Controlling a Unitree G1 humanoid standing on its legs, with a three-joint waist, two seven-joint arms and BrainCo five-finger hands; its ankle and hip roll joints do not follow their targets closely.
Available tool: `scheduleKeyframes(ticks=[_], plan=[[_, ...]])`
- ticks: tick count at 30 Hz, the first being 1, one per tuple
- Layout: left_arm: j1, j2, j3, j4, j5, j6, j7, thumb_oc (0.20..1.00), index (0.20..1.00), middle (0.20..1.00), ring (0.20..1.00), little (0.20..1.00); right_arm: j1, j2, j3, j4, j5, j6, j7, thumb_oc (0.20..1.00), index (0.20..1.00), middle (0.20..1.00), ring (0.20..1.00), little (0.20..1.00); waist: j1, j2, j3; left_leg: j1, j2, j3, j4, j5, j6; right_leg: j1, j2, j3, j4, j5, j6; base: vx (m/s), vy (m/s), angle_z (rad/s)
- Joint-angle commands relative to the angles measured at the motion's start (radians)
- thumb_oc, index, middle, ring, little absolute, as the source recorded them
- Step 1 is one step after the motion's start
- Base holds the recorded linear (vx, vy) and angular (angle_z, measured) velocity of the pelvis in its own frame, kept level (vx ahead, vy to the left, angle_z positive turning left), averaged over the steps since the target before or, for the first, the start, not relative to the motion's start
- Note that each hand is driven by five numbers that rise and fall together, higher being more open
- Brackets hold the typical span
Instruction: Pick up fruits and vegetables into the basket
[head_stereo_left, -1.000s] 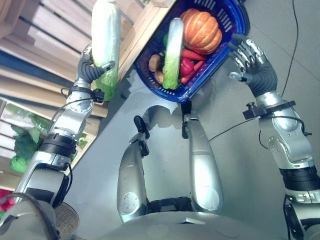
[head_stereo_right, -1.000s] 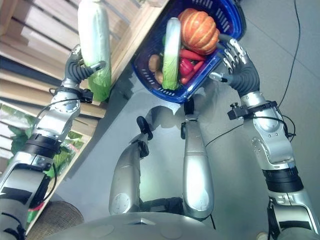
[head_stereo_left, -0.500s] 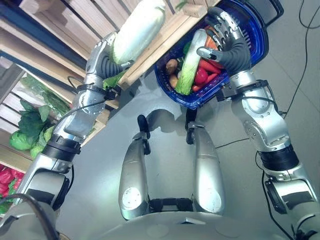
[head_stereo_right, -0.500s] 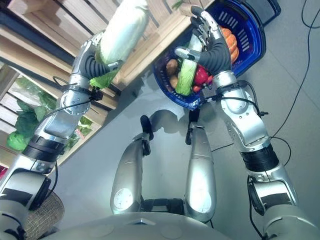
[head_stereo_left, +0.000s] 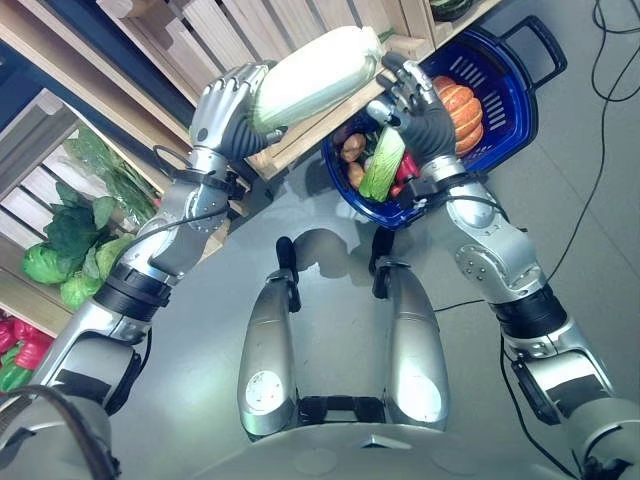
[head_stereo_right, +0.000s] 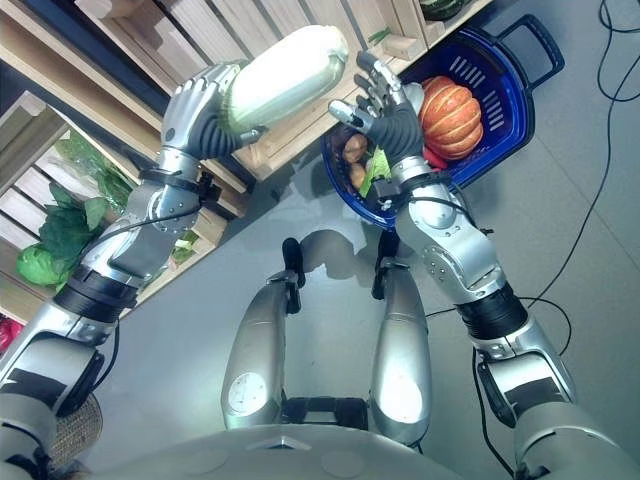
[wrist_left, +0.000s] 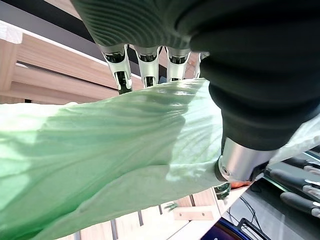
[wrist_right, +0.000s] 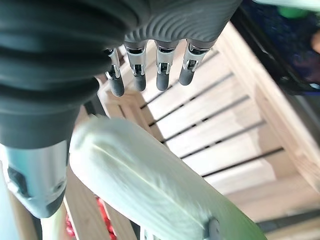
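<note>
1. Left eye view: the robot's left hand (head_stereo_left: 228, 105) is raised high, its fingers curled round the leafy end of a long pale green napa cabbage (head_stereo_left: 315, 75).
2. That cabbage lies nearly level in the air, its white stalk end pointing toward the right hand (head_stereo_left: 418, 105).
3. Right hand: fingers spread and relaxed, held just beside the cabbage's stalk end; I cannot tell whether they touch it.
4. In the right wrist view the dark fingertips (wrist_right: 160, 81) hang straight and apart, with the cabbage's pale end close under the thumb.
5. In the left wrist view the green cabbage leaves (wrist_left: 100, 155) lie across the palm, with the fingers (wrist_left: 145, 70) wrapped over the far side.
6. A blue plastic basket (head_stereo_left: 520, 95) sits on the grey floor, just behind the right hand, beside the corner of a wooden slatted shelf (head_stereo_left: 330, 130).
7. Inside the basket lie an orange pumpkin (head_stereo_right: 450, 110), a second napa cabbage (head_stereo_left: 383, 165), brown potatoes (head_stereo_left: 352, 150) and something red that is mostly hidden.
8. The held cabbage is above the shelf edge, near the basket's rim but not in it.
9. Lower shelves at the robot's left hold dark leafy greens (head_stereo_left: 70, 235).
</note>
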Motion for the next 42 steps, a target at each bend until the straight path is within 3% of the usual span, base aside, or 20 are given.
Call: scheduleKeyframes(ticks=[1,9,15,23,30,31,32,38,39,40,42], plan=[[-0.038,0.005,-0.01,-0.124,0.047,-0.019,0.076,0.2,0.2,0.2,0.2,0.2,-0.05,0.075,-0.008,-0.046,0.099,-0.053,-0.002,1.0,1.0,1.0,1.0,1.0,0.012,-0.05,-0.054,0.01,-0.042,0.07,-0.006,-0.057,0.081,0.083,-0.001,0.01,-0.046,-0.054,0.082,0.04,-0.047,0.0],[-0.056,-0.036,-0.072,-0.121,0.085,-0.041,0.057,0.2,0.2,0.2,0.2,0.2,-0.056,0.123,0.032,-0.008,0.279,-0.094,0.047,1.0,1.0,1.0,1.0,1.0,0.026,-0.066,-0.054,0.036,-0.04,0.066,-0.016,-0.057,0.079,0.123,-0.008,-0.006,-0.07,-0.045,0.086,0.01,-0.029,0.04],[-0.069,-0.04,-0.121,-0.099,0.124,-0.034,0.041,0.2,0.2,0.2,0.2,0.2,-0.073,0.128,0.046,0.013,0.305,-0.108,0.055,1.0,1.0,1.0,1.0,1.0,0.032,-0.073,-0.054,0.052,-0.039,0.058,-0.023,-0.056,0.078,0.149,-0.007,-0.01,-0.089,-0.038,0.087,0.01,-0.019,0.05],[-0.048,-0.06,-0.217,-0.005,0.261,-0.033,0.118,0.2,0.2,0.2,0.2,0.2,-0.097,0.125,0.041,0.091,0.352,-0.159,0.029,1.0,1.0,1.0,1.0,1.0,0.037,-0.086,-0.054,0.067,-0.033,0.054,-0.028,-0.06,0.077,0.175,-0.005,-0.017,-0.11,-0.031,0.087,0.0,-0.004,0.01],[-0.05,-0.098,-0.321,0.102,0.41,0.003,0.169,0.2,0.2,0.2,0.2,0.2,-0.132,0.122,0.043,0.137,0.371,-0.163,0.028,1.0,1.0,1.0,1.0,1.0,0.038,-0.101,-0.054,0.073,-0.021,0.057,-0.02,-0.074,0.075,0.185,-0.004,-0.02,-0.11,-0.034,0.089,0.0,-0.01,0.03],[-0.054,-0.105,-0.333,0.115,0.428,0.01,0.174,0.2,0.2,0.2,0.2,0.2,-0.14,0.12,0.045,0.142,0.367,-0.165,0.028,0.944,0.944,0.944,0.944,0.944,0.037,-0.102,-0.054,0.072,-0.022,0.058,-0.026,-0.065,0.076,0.184,-0.004,-0.02,-0.117,-0.025,0.087,0.0,0.0,0.0],[-0.055,-0.114,-0.344,0.127,0.446,0.015,0.169,0.2,0.2,0.2,0.2,0.2,-0.148,0.119,0.046,0.149,0.361,-0.172,0.028,0.2,0.2,0.2,0.2,0.2,0.037,-0.103,-0.054,0.074,-0.021,0.06,-0.026,-0.067,0.076,0.186,-0.004,-0.02,-0.117,-0.026,0.088,0.0,0.0,0.0],[-0.05,-0.14,-0.377,0.166,0.432,0.029,0.154,0.219,0.219,0.219,0.219,0.219,-0.177,0.109,0.047,0.148,0.258,-0.235,0.021,0.2,0.2,0.2,0.2,0.2,0.031,-0.097,-0.054,0.077,-0.023,0.059,-0.039,-0.063,0.073,0.186,-0.007,-0.019,-0.122,-0.026,0.091,-0.01,0.014,-0.01],[-0.05,-0.144,-0.379,0.17,0.422,0.032,0.155,0.42,0.42,0.42,0.42,0.42,-0.179,0.108,0.048,0.149,0.239,-0.241,0.017,0.2,0.2,0.2,0.2,0.2,0.03,-0.095,-0.054,0.075,-0.023,0.06,-0.038,-0.061,0.072,0.183,-0.007,-0.018,-0.121,-0.025,0.091,-0.03,0.027,-0.02],[-0.05,-0.15,-0.383,0.173,0.391,0.042,0.143,1.0,1.0,1.0,1.0,1.0,-0.185,0.108,0.051,0.149,0.189,-0.252,0.016,0.2,0.2,0.2,0.2,0.2,0.027,-0.092,-0.054,0.072,-0.022,0.062,-0.034,-0.064,0.073,0.177,-0.007,-0.015,-0.117,-0.028,0.091,-0.04,0.019,-0.02],[-0.04,-0.156,-0.377,0.182,0.343,0.045,0.13,1.0,1.0,1.0,1.0,1.0,-0.186,0.098,0.042,0.137,0.136,-0.263,0.018,0.2,0.2,0.2,0.2,0.2,0.025,-0.088,-0.054,0.067,-0.023,0.06,-0.035,-0.064,0.073,0.172,-0.007,-0.015,-0.118,-0.028,0.091,-0.04,0.018,-0.02]])
